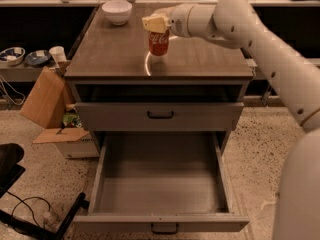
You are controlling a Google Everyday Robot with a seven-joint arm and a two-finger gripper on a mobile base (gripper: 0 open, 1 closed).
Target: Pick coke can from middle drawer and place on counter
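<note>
At 6 o'clock the middle drawer (160, 194) stands pulled out with a bare floor; its small front handle (164, 228) is clipped by the lower edge. Above it is one shut drawer front (115, 116), so two drawers in all. On the counter (110, 54), toward 12 o'clock, one coke can (158, 45) stands upright, covering part of the white arc mark (147, 64). The gripper (156, 24) is clenched over the can's top, hiding the lid. The arm (260, 39) runs off at 3 o'clock. One white bowl (116, 11) sits at 11 o'clock.
</note>
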